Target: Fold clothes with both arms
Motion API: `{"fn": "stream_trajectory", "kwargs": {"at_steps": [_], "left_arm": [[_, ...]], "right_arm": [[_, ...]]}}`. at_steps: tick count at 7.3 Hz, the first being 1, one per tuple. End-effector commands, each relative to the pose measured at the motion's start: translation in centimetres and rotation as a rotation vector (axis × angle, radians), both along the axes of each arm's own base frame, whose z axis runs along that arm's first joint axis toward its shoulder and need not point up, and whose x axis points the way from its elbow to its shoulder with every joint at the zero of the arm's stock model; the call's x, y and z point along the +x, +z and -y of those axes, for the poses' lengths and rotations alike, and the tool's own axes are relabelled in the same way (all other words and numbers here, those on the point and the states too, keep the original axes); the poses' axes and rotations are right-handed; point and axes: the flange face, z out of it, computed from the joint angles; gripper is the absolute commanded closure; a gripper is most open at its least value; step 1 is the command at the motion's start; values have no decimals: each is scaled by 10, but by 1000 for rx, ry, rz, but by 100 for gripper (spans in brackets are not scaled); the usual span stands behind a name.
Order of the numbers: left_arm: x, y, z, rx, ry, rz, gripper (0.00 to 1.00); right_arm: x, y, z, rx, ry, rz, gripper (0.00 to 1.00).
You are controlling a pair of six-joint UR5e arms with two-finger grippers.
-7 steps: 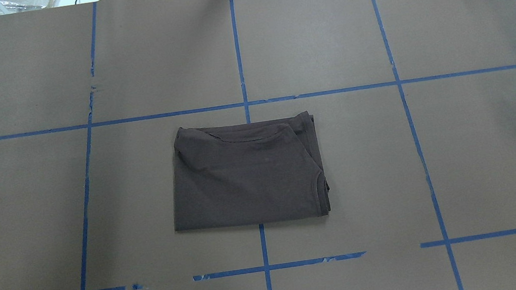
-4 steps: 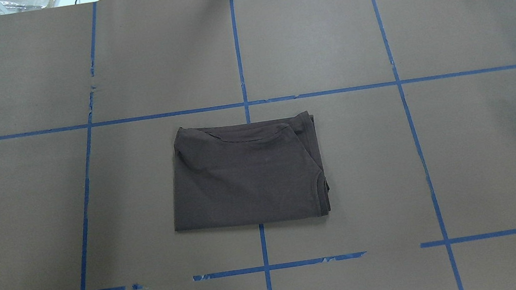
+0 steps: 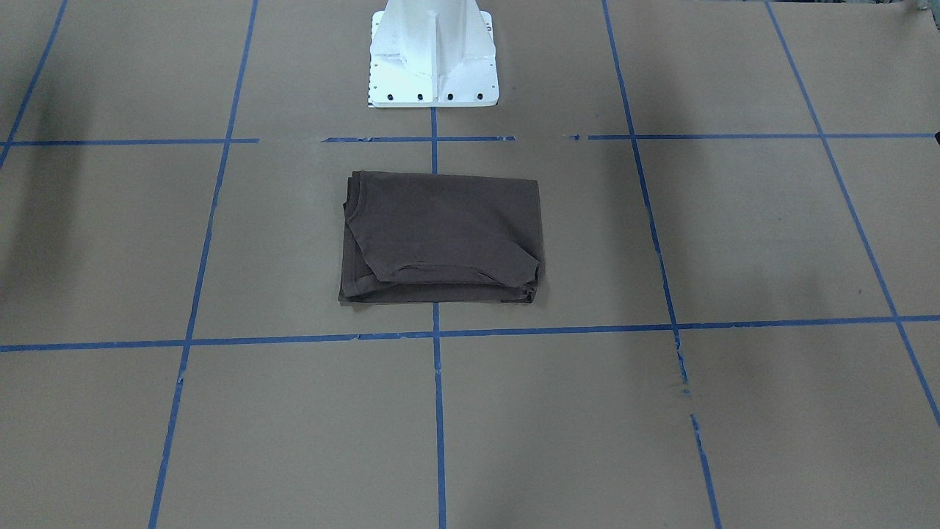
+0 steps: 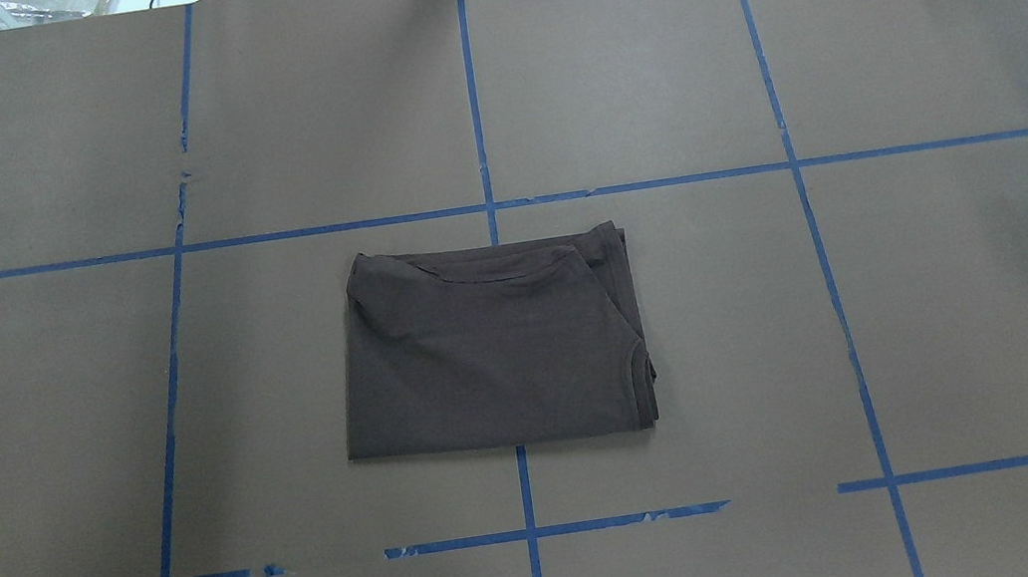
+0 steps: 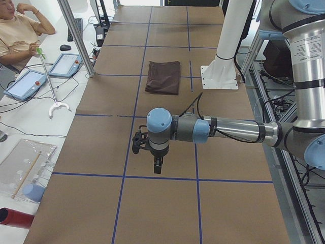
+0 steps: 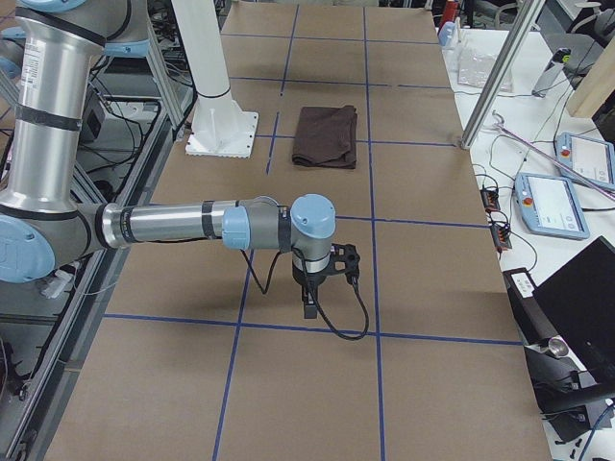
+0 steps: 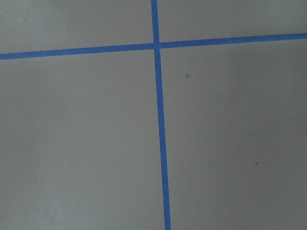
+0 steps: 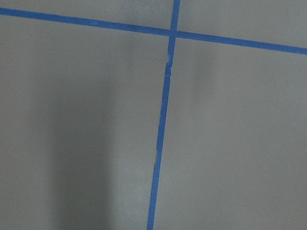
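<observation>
Here, folded brown shirt (image 4: 492, 347) flat in the middle of the table (image 4: 980, 313), left arm (image 5: 223, 129) and right arm (image 6: 173, 226) over the table's ends, well apart from it, jaws pointing down, cannot tell if wide or narrow

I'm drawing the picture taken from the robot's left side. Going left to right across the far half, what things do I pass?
Slanted metal pole → brown T-shirt → white pedestal base.
</observation>
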Motion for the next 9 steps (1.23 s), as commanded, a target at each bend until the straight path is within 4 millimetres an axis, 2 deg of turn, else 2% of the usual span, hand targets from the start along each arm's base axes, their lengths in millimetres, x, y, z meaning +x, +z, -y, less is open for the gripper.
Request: {"fn": "stream_trajectory", "kwargs": {"at_steps": [1,9], "left_arm": [[0,0,0,0,0,0,0],[0,10,-3,-20,1,2,0]], "right_arm": [[0,3,0,-6,0,0,0],[0,15,-2,-29,-1,0,0]]}}
